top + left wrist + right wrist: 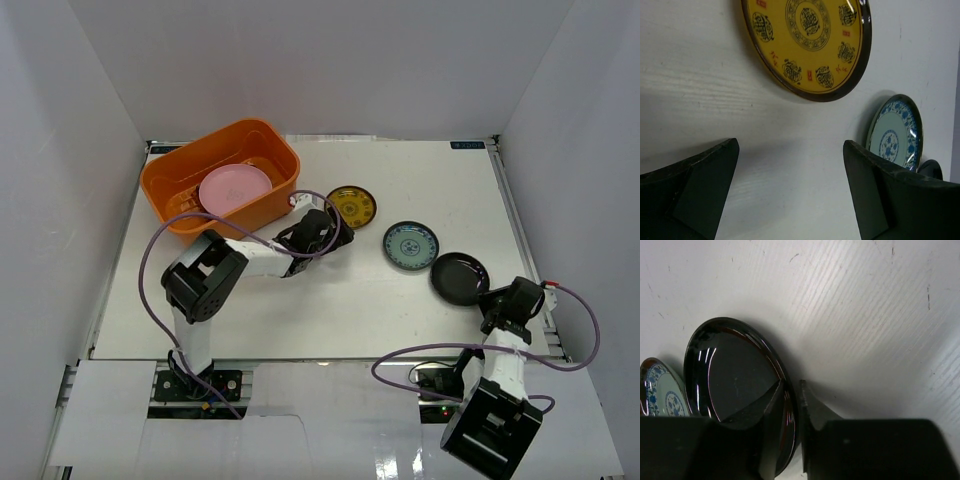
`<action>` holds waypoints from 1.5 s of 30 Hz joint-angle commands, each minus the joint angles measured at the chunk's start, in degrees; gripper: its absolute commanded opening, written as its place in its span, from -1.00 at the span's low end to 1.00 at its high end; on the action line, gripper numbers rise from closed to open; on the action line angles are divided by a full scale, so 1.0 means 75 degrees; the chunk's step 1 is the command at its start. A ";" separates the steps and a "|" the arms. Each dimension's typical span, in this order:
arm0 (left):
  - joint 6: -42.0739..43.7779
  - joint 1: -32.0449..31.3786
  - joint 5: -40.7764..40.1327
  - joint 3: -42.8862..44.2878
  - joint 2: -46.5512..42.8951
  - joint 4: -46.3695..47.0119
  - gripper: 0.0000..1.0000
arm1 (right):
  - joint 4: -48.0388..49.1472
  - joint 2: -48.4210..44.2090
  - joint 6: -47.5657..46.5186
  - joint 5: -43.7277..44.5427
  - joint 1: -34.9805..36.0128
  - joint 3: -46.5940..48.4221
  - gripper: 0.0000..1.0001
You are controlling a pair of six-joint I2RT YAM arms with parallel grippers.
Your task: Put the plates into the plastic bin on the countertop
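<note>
**As seen from above: one plate in the bin, three out on the countertop**

When read from the left, first the plastic bin (pixel 168 190), orange, at the far left corner of the white countertop (pixel 330 310), with the pink plate (pixel 235 187) lying inside it. Anything under that plate: impossible to tell.

Next the left arm (pixel 250 258), extended from its base along the near wall of the bin toward the middle. At its end the left gripper (pixel 790 145), released, spread wide and holding nothing. In the left wrist view, both fingers (pixel 705 185) over bare white surface, with the gold-patterned plate (pixel 351 206) just ahead of them and not touched.

Further right, the blue-green patterned plate (pixel 410 245), flat on the countertop, near the gold one but apart from it, and free of both grippers. Just beside it, right and a little nearer, the glossy black plate (pixel 459 277). Rims touching or not: impossible to tell.

At the far right, the right gripper (pixel 791 390), clenched on the rim of the glossy black plate at its near right side. In the right wrist view, one finger (pixel 767 412) on the inner face, the other on the outside, with the rim pinched between them.
</note>
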 commanded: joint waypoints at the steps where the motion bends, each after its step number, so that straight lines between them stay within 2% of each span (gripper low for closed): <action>1: -0.0308 0.0039 -0.0570 0.0346 0.0294 0.0223 0.92 | -0.0548 0.0176 -0.0080 -0.0049 -0.0014 -0.0409 -0.58; 3: -0.0413 0.0039 -0.0769 0.0440 0.0598 0.0352 0.92 | -0.0548 0.0013 -0.0127 0.0149 -0.0025 -0.0374 -0.70; 4: -0.0553 0.0050 -0.0840 0.0568 0.0692 0.0341 0.92 | -0.0560 -0.0058 -0.0139 0.0209 -0.0037 -0.0350 -0.83; 7: -0.0660 0.0109 -0.0933 0.0861 0.1032 0.0166 0.88 | -0.0653 -0.0433 -0.0233 0.0198 -0.0037 -0.0105 -0.84; 10: -0.0976 0.0226 -0.1004 0.1120 0.1267 0.0012 0.70 | -0.0969 -0.0948 -0.0326 0.0151 -0.0037 0.0328 -0.84; 11: -0.1104 0.0226 -0.1028 0.1190 0.1314 -0.0022 0.44 | -0.1237 -0.1100 -0.0350 0.0139 -0.0037 0.0480 -0.84; 15: -0.1129 0.0226 -0.1425 0.1354 0.1431 -0.0128 0.20 | -0.1603 -0.1920 -0.0444 -0.0818 -0.0025 0.0986 -0.84; 17: -0.1117 0.0249 -0.1590 0.1459 0.1537 -0.0221 0.01 | -0.1638 -0.2272 -0.0245 -0.1114 -0.0025 0.0974 -0.85; 20: -0.1094 0.0308 -0.1613 0.1706 0.1642 -0.0467 -0.31 | -0.1778 -0.2672 -0.0105 -0.1512 0.0045 0.1207 -0.84; 21: -0.0943 0.0320 -0.1590 0.1694 0.1642 -0.0398 -0.51 | -0.1756 -0.2637 -0.0081 -0.1850 0.0057 0.1266 -0.84; 24: -0.0696 0.0320 -0.1520 0.1683 0.1654 -0.0222 -0.77 | -0.1721 -0.2731 0.0036 -0.2238 0.0103 0.1571 -0.84; 25: -0.0533 0.0320 -0.1508 0.1694 0.1631 -0.0210 -1.00 | -0.1523 -0.2754 0.0083 -0.2344 0.0173 0.1607 -0.85; 29: -0.0134 0.0250 -0.1379 0.1064 0.1012 0.0302 -1.00 | -0.1007 -0.2662 0.0189 -0.2778 0.0233 0.1888 -0.84; 32: 0.0334 0.0156 -0.1263 0.0009 -0.0439 0.1017 -1.00 | -0.0304 -0.2310 0.0282 -0.3434 0.0233 0.2239 -0.84; 33: 0.0429 0.0144 -0.1204 -0.0248 -0.1418 0.1171 -1.00 | -0.0117 -0.2228 0.0387 -0.3667 0.0233 0.2402 -0.84; 36: 0.0885 0.0132 -0.1354 -0.0988 -0.2935 0.1302 -1.00 | 0.0457 -0.1970 0.0516 -0.4054 0.0244 0.2743 -0.84; 37: 0.1072 0.0144 -0.1425 -0.1036 -0.3786 0.1197 -1.00 | 0.0680 -0.1911 0.0552 -0.4172 0.0256 0.2860 -0.85; 41: 0.1893 0.0319 -0.1742 -0.0954 -0.5480 0.0320 -1.00 | 0.1338 -0.1455 0.0728 -0.4467 0.0501 0.3200 -0.84; 44: 0.2398 0.1149 -0.1801 -0.0393 -0.5951 -0.0919 -1.00 | 0.1595 -0.1057 0.0693 -0.3920 0.1436 0.3598 -0.84; 45: 0.2224 0.1593 -0.1581 -0.0241 -0.5974 -0.1168 -1.00 | 0.1677 -0.0904 0.0635 -0.3672 0.2344 0.3727 -0.84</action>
